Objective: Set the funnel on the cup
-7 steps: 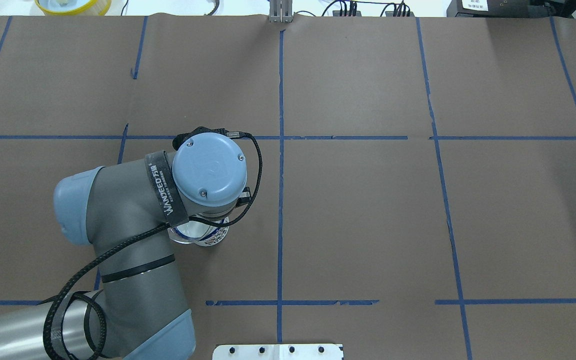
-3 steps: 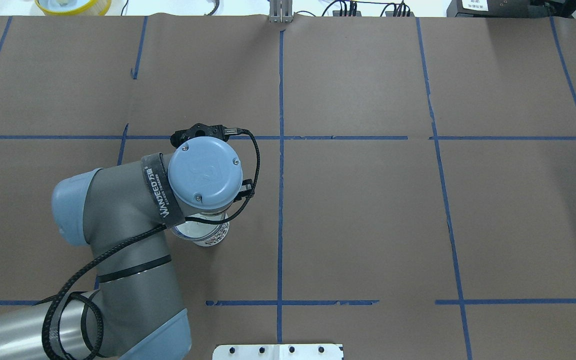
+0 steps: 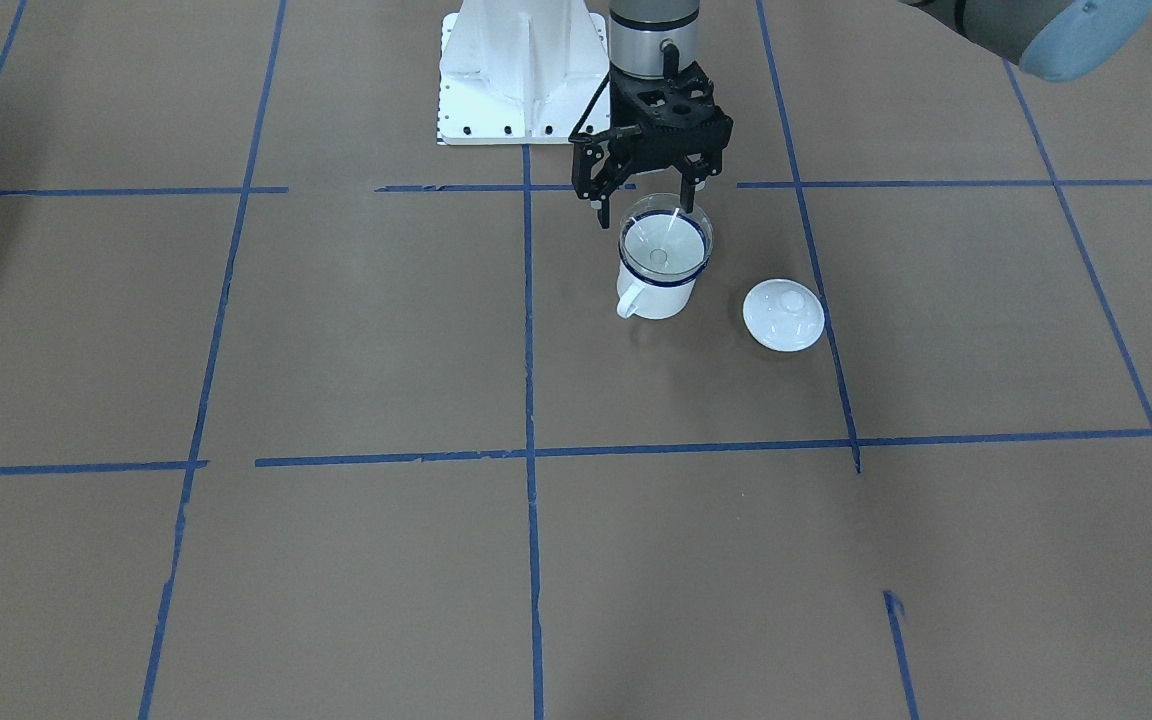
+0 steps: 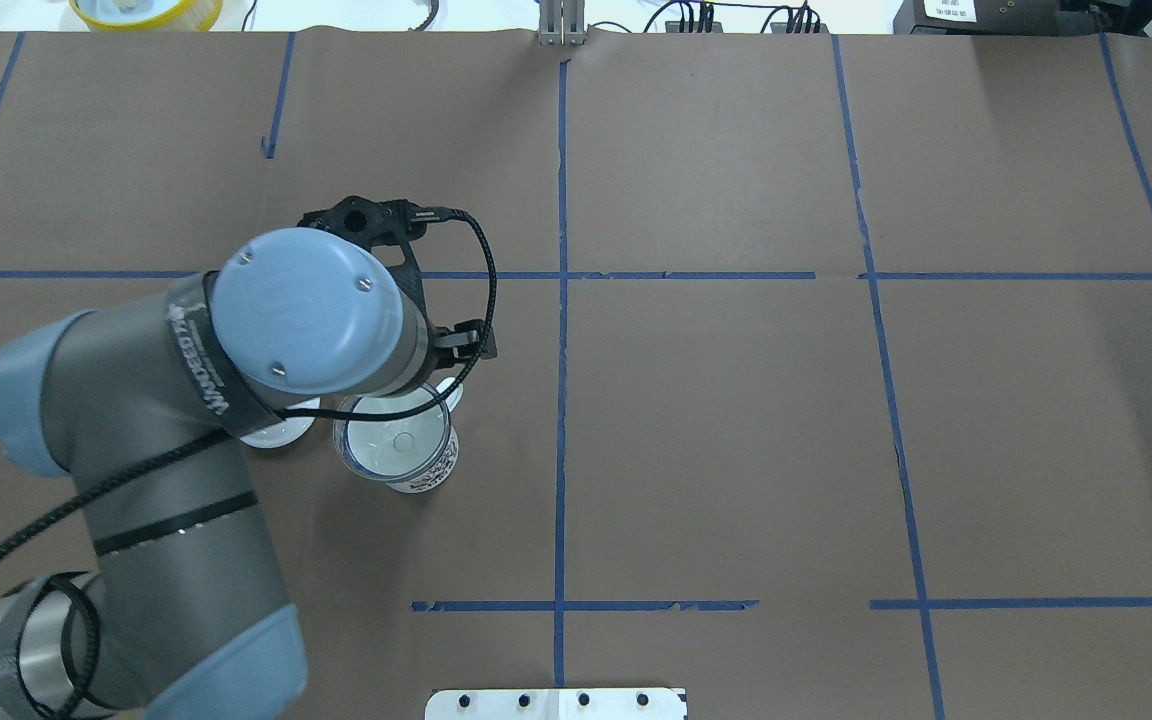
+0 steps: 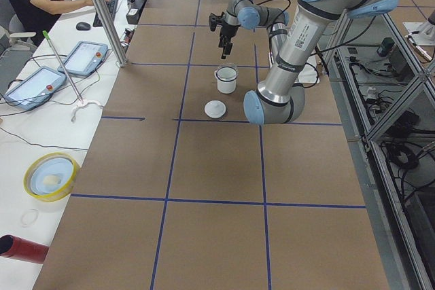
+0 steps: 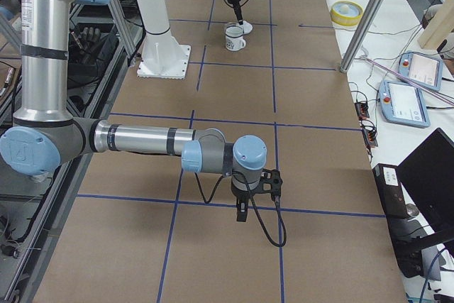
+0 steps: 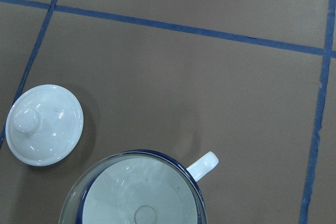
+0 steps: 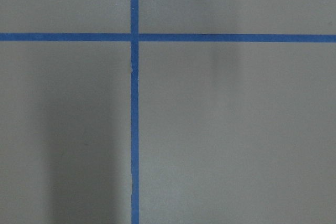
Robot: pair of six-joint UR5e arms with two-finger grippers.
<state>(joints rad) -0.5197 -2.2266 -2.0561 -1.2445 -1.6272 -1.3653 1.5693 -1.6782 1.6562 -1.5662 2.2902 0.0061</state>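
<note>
**A:** So, where is the small clear plastic funnel (image 3: 666, 238)?

**B:** It sits in the mouth of the white enamel cup (image 3: 656, 290) with the dark blue rim. The cone is up and the stem is down inside. The cup stands upright on the brown paper-covered table (image 3: 336, 350), toward the robot-side edge and a little to the robot's left of the midline.

**A:** And the pincers?

**B:** The left gripper (image 3: 648, 205) hangs above the funnel with its fingers spread and nothing in them. The side view shows a gap between the fingertips and the rim. The right gripper (image 6: 241, 211) points down at the paper near the table's right end. Whether it is parted or closed, I cannot tell.

**A:** Is the job done, then?

**B:** I would judge the placing made. What remains is to get the arm clear.

**A:** What could spoil it?

**B:** The funnel looks light and only rests there. A fingertip catching its rim on a sideways move could flip it out. Going straight up first seems safer. The round white knobbed lid (image 3: 784, 315) lies just beside the cup, on the robot's left. A low sweep that way could strike it or shove the cup, and that would jolt the funnel loose.
</note>
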